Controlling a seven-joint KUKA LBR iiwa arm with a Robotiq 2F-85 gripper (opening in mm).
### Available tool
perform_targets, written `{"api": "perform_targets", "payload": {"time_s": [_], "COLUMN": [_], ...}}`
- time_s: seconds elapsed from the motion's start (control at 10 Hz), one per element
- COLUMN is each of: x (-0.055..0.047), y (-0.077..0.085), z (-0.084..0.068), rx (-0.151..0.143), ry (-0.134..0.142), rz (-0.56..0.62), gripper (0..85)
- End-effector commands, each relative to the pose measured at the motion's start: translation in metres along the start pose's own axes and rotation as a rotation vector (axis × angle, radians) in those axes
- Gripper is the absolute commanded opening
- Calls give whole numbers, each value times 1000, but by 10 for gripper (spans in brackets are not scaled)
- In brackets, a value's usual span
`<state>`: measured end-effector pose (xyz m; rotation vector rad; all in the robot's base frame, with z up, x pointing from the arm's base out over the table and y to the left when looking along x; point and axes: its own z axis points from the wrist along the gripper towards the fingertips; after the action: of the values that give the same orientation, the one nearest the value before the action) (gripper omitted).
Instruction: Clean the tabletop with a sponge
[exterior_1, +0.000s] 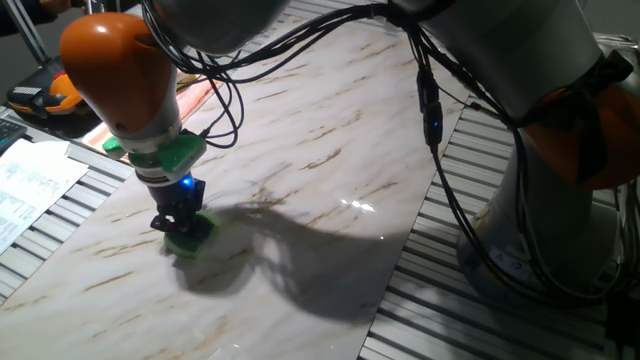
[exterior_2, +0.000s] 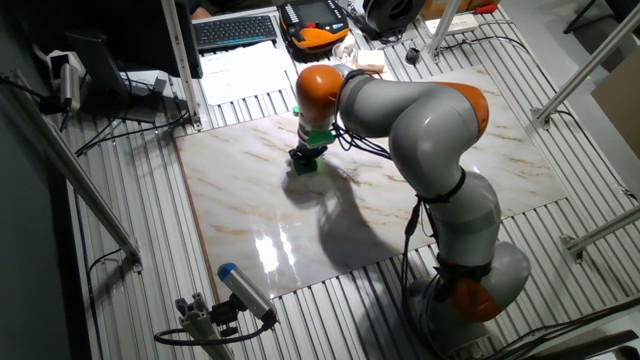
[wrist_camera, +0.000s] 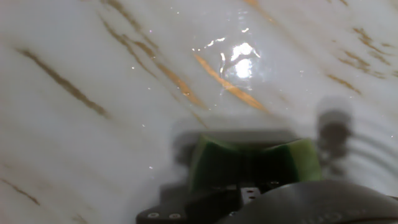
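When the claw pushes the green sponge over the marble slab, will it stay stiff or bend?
The sponge likely squashes: its waist looks pinched in the claw. It seems light and small beside the arm. The glossy tabletop probably lets it slide easily.

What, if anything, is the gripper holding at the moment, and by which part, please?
The gripper holds the green sponge from above, its fingers pinching the narrow middle, with the sponge pressed flat on the tabletop.

Small green wavy-edged sponge (exterior_1: 189, 234) largely hidden beneath black two-finger gripper (exterior_1: 177, 219); jaw contact unclear. Blurred throughout in hand view, sponge's near half covered by gripper body. Orange-and-grey arm cropped at frame edges.
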<state>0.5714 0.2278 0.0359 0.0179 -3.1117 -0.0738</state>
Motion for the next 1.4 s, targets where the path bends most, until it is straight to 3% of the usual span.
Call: {"api": "perform_targets", "payload": {"time_s": [0.0, 0.9, 1.3], "x": [-1, 6, 2], "y": [4, 74, 88], "z": [-1, -6, -2], "rx": [-2, 16, 18], "ry": [1, 5, -17], "rz": [9, 108, 132], "gripper": [0, 0, 0]}}
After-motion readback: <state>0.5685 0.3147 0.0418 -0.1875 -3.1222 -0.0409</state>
